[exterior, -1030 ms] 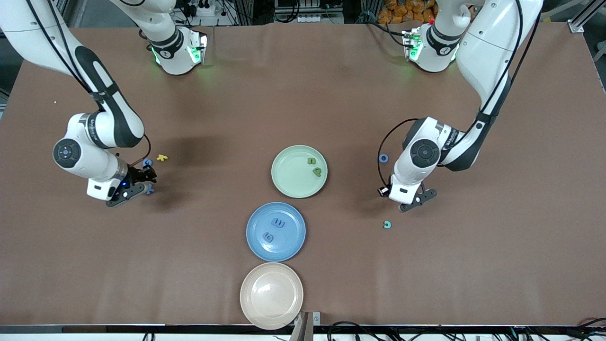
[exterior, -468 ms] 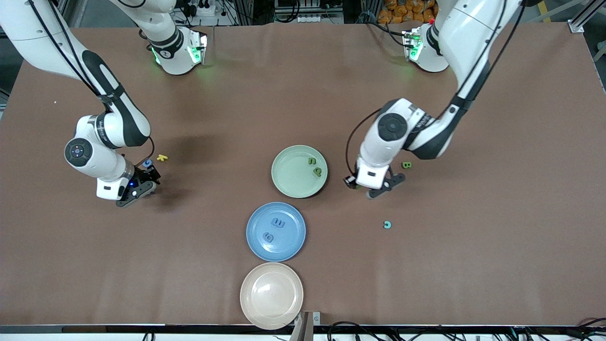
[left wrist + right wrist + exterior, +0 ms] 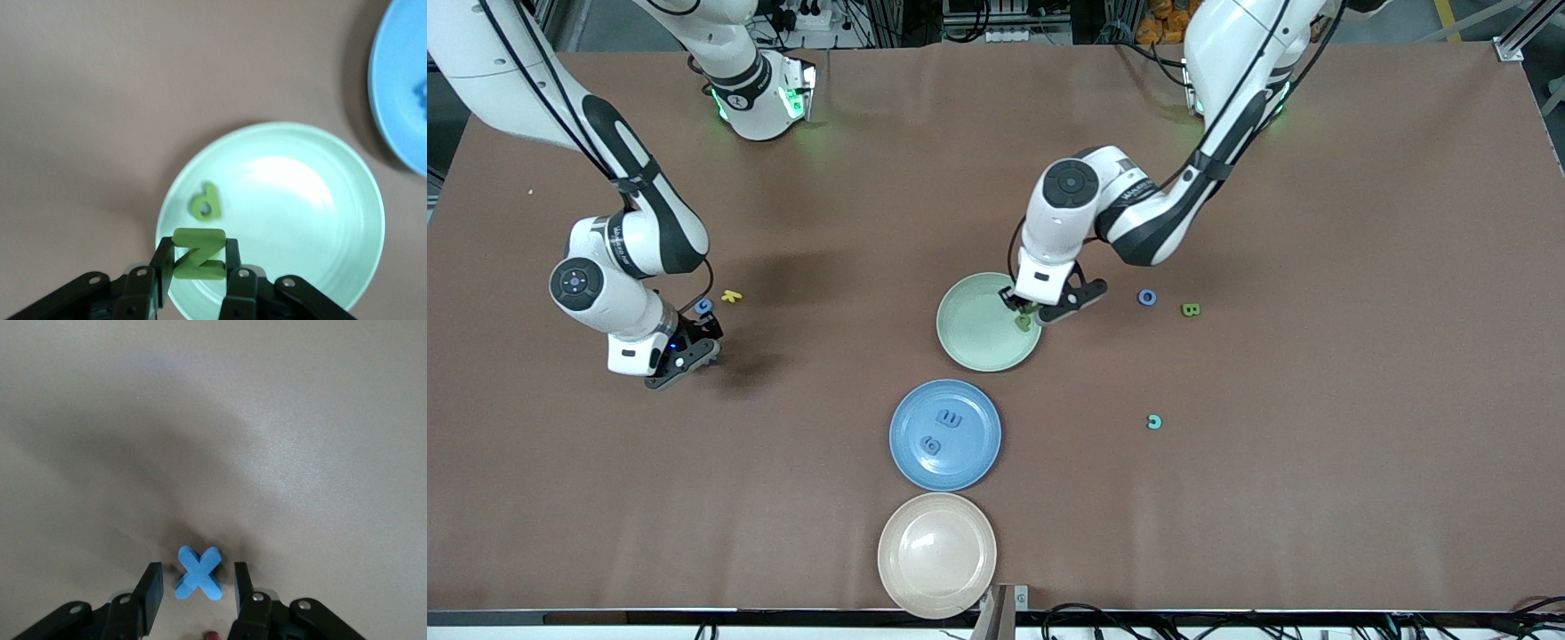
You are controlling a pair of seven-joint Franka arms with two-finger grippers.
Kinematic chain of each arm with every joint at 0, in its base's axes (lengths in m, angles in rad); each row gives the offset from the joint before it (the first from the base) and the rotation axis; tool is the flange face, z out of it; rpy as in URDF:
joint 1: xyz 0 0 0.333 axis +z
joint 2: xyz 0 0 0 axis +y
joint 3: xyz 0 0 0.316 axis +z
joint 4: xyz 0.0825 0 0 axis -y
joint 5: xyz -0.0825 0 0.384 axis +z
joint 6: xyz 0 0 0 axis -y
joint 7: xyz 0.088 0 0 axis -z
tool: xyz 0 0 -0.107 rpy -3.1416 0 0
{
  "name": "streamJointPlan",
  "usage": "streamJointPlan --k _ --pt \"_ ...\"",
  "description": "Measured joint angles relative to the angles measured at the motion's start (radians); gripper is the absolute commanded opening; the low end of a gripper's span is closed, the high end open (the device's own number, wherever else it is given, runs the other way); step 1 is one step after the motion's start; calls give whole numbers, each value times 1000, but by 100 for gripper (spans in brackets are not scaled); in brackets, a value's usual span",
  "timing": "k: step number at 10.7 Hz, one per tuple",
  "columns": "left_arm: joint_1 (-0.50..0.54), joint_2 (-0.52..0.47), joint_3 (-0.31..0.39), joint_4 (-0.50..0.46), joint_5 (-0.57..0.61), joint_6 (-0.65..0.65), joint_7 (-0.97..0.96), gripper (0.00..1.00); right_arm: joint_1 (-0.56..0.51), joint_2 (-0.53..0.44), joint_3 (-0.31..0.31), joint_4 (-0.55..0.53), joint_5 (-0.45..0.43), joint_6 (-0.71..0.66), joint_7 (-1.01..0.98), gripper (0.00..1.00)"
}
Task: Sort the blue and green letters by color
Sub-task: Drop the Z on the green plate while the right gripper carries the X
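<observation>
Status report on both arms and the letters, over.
Left end effector shut on green Z over green plate. Right end effector straddling blue X on table, fingers apart. Nothing in the way.

green Z (image 3: 198,254): pinched level over the green plate (image 3: 313,200)
green d (image 3: 205,203): flat in that plate
blue X (image 3: 199,573): flat on the table

Three plates (image 3: 989,356), five blue letters (image 3: 1147,297), four green letters (image 3: 1190,309)
</observation>
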Motion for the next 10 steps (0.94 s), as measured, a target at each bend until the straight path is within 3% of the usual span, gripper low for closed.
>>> streamJointPlan --k 3,4,5,6,10 --pt "-105 28 22 14 0 0 -50 0 -1 10 -7 -3 -6 11 -1 24" --pt "-137 33 28 25 0 0 -74 28 -1 11 -7 -4 -6 20 -1 8" --pt "-161 34 30 37 0 0 -87 87 -1 9 -5 -6 -6 21 -2 0" --pt "-174 34 31 45 0 0 -98 100 -1 9 -5 -6 -6 22 -2 0" --pt "-168 34 110 52 13 -3 -98 100 8 6 -2 22 -5 -26 47 0"
